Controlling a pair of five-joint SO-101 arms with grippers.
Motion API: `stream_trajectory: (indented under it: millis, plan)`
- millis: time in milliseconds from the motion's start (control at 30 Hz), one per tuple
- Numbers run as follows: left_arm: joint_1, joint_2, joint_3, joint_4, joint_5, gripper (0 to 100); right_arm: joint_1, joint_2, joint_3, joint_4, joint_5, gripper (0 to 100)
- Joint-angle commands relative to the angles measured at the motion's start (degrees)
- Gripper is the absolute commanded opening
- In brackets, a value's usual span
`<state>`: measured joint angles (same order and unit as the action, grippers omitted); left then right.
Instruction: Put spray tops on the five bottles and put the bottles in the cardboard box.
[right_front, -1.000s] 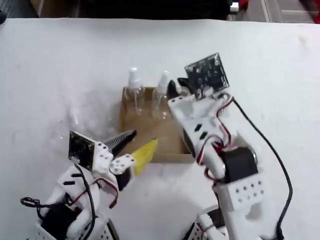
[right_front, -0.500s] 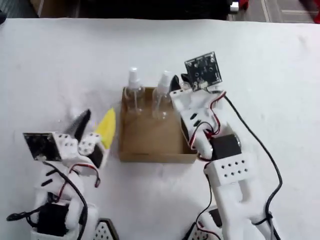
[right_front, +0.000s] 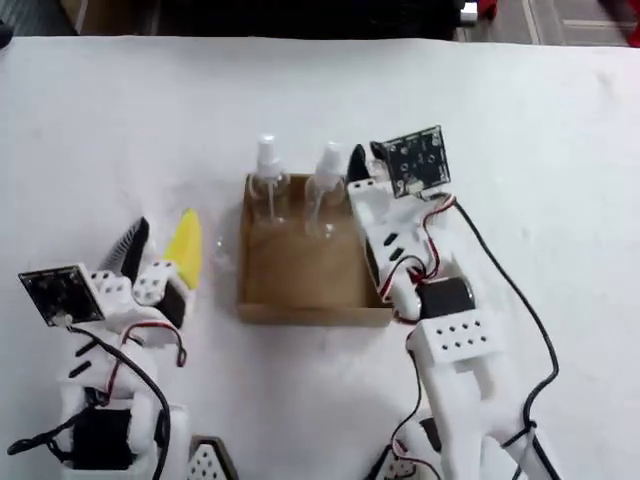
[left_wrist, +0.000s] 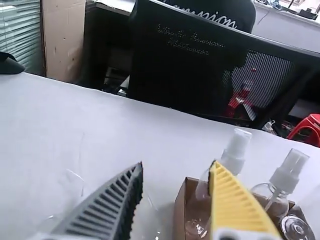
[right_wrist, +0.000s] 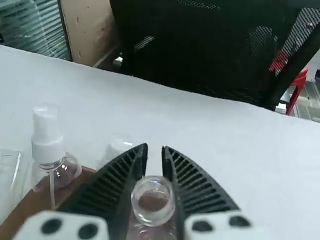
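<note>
Within right end effector (right_wrist: 154, 148), uncapped bottle (right_wrist: 152, 201)

Place: an office is suggested.
Seating: mesh office chair (left_wrist: 200, 60) seen at 12 o'clock beyond the counter (right_front: 120, 110).
Window: blinds (left_wrist: 20, 35) at 11 o'clock.

The left arm sits folded near its base, its end effector (right_front: 164, 222) spread wide, black and yellow fingers well apart. The right arm stretches forward, its end effector (right_wrist: 153, 148) pinched around a bottle (right_wrist: 152, 200) neck.
</note>
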<state>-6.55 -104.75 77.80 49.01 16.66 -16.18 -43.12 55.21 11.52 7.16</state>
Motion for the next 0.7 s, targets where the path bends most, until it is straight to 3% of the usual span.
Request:
stream_trajectory:
  millis: [0, 667]
  plan:
    - [-0.31, 0.04, 0.53, -3.43, 0.35, 21, 2.51, 4.09, -1.58, -3.47, -4.75, 1.6]
    - [-0.31, 0.04, 1.85, -4.92, 0.26, 21, 2.59, 20.26, -3.60, -15.16, -5.98, 1.6]
